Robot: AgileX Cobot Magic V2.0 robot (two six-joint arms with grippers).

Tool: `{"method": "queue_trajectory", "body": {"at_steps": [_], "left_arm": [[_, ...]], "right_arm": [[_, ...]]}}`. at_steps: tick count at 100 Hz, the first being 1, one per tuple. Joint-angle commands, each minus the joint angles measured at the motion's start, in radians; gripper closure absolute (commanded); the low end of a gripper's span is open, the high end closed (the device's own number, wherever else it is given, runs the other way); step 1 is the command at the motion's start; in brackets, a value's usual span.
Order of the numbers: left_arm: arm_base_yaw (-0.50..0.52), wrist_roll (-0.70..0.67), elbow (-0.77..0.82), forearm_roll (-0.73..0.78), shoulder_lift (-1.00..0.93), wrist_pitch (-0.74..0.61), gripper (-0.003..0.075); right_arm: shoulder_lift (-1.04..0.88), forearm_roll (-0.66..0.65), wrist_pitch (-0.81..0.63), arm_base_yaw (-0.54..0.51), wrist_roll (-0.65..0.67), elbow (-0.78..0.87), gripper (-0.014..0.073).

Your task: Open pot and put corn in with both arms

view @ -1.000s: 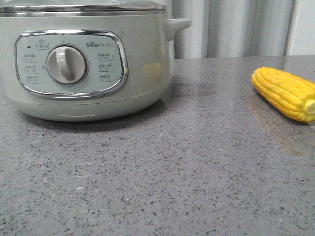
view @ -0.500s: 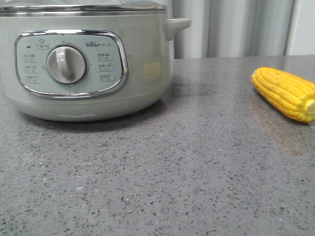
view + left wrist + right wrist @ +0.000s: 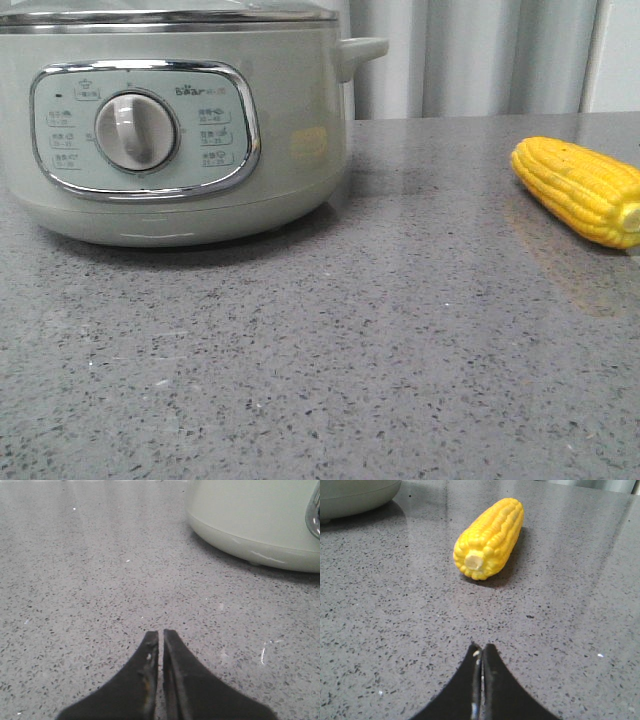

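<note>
The grey speckled stone countertop (image 3: 330,380) fills the lower half of the front view, bare in the foreground. In the left wrist view the left gripper (image 3: 161,636) is seen at bottom centre with its dark fingers pressed together, nothing held between them; the base of the electric cooker (image 3: 260,525) occupies the upper right of that frame. In the right wrist view the right gripper (image 3: 482,649) is likewise closed and empty at bottom centre, and the corn cob (image 3: 489,537) lies just above it in the frame, stem end turned toward the camera.

In the front view the corn cob (image 3: 580,190) lies on its side at the right edge, well apart from the pot (image 3: 170,130), which stands at upper left with its dial and chrome-framed panel facing forward. A steel rim and the edge of a lid are shown at the top margin; the lid handle is out of frame.

The cob is judged light, stiff and rounded, liable to roll; a grasp across its middle, jaws opened first, is advised. The pot is judged heavy and stable, its smooth lid best lifted by the knob.
</note>
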Motion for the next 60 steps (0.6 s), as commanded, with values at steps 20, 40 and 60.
{"method": "queue_trajectory", "body": {"at_steps": [20,40,60], "left_arm": [[0.004,-0.008,0.026,0.013,-0.032,-0.074,0.0738],[0.004,-0.008,0.026,0.011,-0.032,-0.120,0.0738],[0.004,-0.008,0.026,-0.191,-0.032,-0.166,0.0738]], "right_arm": [[-0.018,-0.012,-0.129,-0.001,-0.007,0.026,0.0668],[-0.018,-0.012,-0.183,-0.001,-0.007,0.026,0.0668],[-0.018,0.008,-0.207,-0.001,-0.007,0.026,0.0668]]}}
